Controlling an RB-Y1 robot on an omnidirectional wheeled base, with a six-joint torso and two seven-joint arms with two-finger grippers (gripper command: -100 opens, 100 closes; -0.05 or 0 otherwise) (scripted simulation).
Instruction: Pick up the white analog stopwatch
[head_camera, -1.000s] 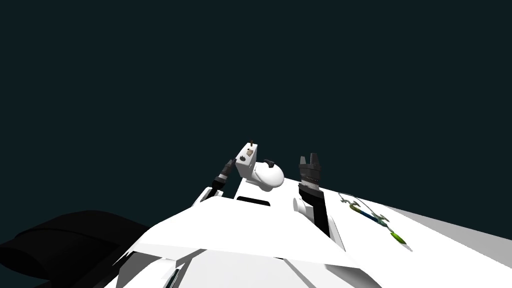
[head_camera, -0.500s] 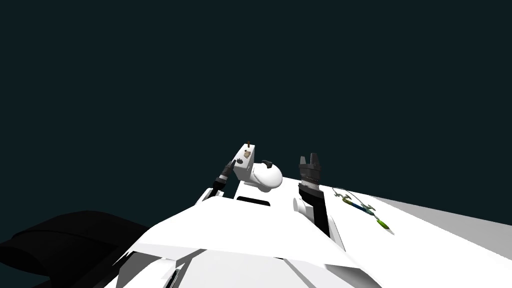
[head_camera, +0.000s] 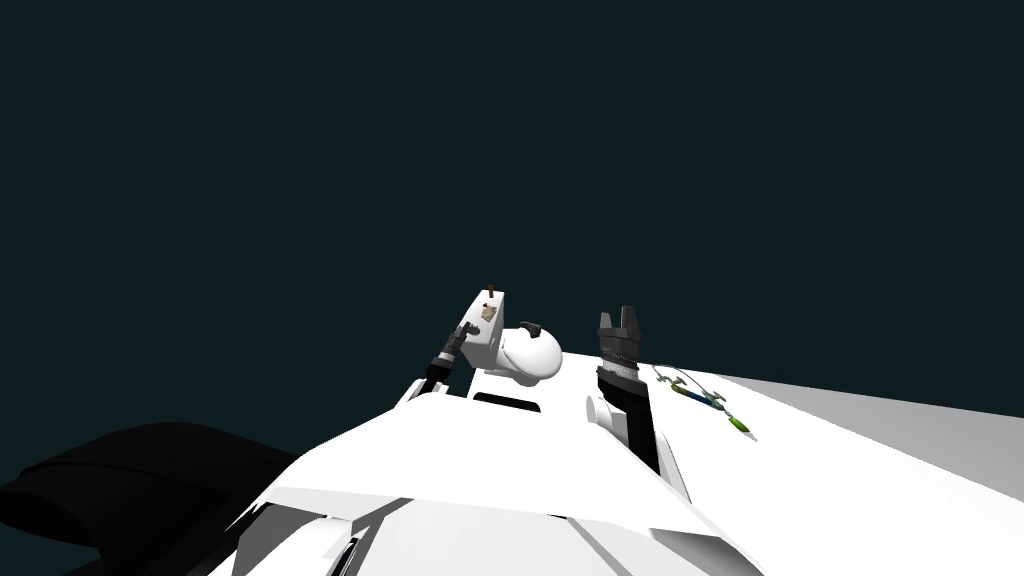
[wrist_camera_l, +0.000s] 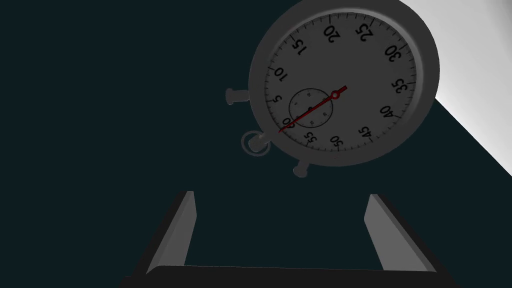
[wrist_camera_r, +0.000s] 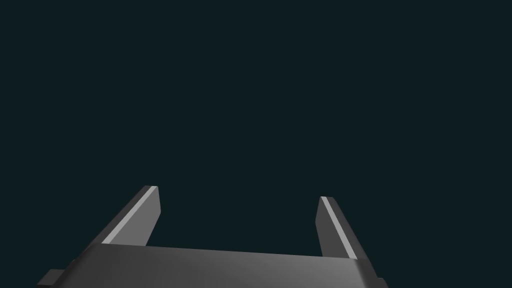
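I am holding my left hand (wrist_camera_l: 280, 195) with its two fingers spread wide apart and nothing between them. The stopwatch (wrist_camera_l: 344, 82) is sitting in the upper middle and upper right of the left wrist frame, beyond my fingertips and touching neither one. Its round case and dial are looking grey in shadow rather than white. The dial is facing me, with numbers running from 5 to 60 around the rim and a small inner dial. A thin red needle (wrist_camera_l: 312, 111) is pointing at the 60 mark. The ringed crown (wrist_camera_l: 255, 142) and the two side buttons are pointing toward the lower left of that frame. Most of the stopwatch is showing against a flat dark teal background, and its far edge is overlapping a white surface (wrist_camera_l: 470, 75) in the upper right corner. I cannot tell what it is resting on.

In the head frame my left arm (head_camera: 440, 365) is reaching up just left of the middle. My right hand (head_camera: 620, 315) is standing upright just right of the middle, fingers apart and gripping nothing. A white desk (head_camera: 850, 440) is spreading across the lower right, with a thin cord (head_camera: 700, 398) with blue and green pieces lying on it near my right arm.
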